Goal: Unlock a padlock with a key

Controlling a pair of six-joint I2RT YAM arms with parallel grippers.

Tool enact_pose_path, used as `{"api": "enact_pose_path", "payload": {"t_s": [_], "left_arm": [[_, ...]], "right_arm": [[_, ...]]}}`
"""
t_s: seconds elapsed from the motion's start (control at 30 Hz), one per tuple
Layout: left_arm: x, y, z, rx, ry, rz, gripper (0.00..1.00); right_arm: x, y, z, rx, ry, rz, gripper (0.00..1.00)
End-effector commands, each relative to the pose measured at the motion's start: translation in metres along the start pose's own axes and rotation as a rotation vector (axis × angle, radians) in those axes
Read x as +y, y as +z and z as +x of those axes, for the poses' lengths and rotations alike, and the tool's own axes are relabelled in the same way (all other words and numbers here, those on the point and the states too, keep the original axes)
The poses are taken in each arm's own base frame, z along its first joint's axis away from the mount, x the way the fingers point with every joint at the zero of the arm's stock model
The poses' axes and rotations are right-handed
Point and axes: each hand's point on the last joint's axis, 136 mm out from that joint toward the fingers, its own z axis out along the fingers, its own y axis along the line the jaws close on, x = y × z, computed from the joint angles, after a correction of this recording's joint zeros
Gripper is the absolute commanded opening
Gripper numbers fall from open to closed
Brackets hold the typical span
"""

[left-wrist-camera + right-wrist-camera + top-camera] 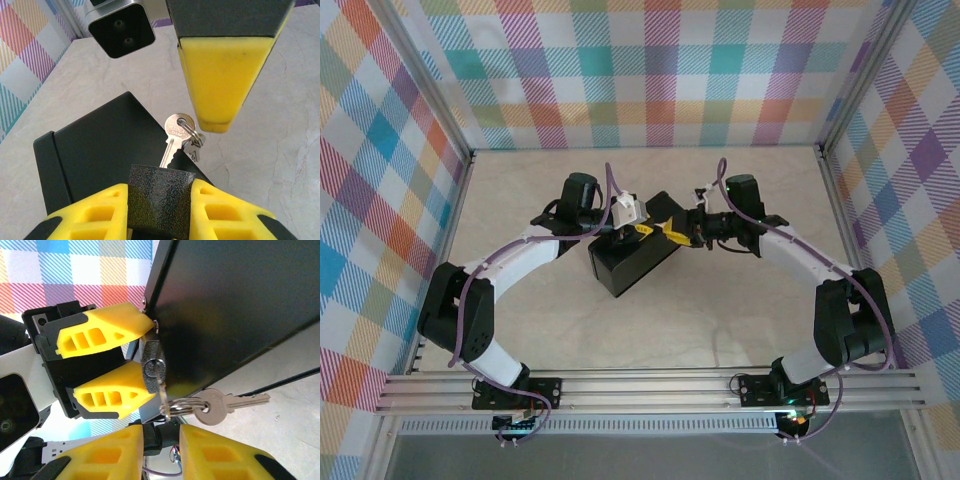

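Note:
The padlock (159,212) is a small dark speckled block, and my left gripper (160,192) is shut on its sides at the edge of the black box (95,150). The silvery key (174,142) sticks out of the padlock's keyhole, with a ring and a second key (196,146) hanging from its head. In the right wrist view the key (162,390) shows edge-on in the padlock (151,365). My right gripper (162,436) sits just below the key's head, open, its fingers apart and not touching the key.
The black box (630,262) lies mid-table between the two arms. The second key (220,405) dangles over the pale marbled tabletop (280,150). Plaid walls and metal frame posts (825,180) enclose the table on three sides.

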Motion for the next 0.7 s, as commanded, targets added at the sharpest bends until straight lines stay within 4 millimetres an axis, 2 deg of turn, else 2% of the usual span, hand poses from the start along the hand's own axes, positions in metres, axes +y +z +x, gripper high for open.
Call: {"api": "enact_pose_path", "payload": {"t_s": [0.0, 0.43, 0.67], "left_arm": [[-0.008, -0.006, 0.024, 0.078, -0.078, 0.024, 0.09], [-0.006, -0.006, 0.02, 0.071, -0.082, 0.032, 0.09], [-0.005, -0.007, 0.017, 0.068, -0.081, 0.028, 0.09]], "right_arm": [[0.0, -0.009, -0.001, 0.002, -0.025, -0.001, 0.26], [0.017, -0.011, -0.017, -0.02, -0.092, -0.024, 0.24], [0.013, -0.002, -0.023, -0.004, -0.079, -0.032, 0.24]]}}
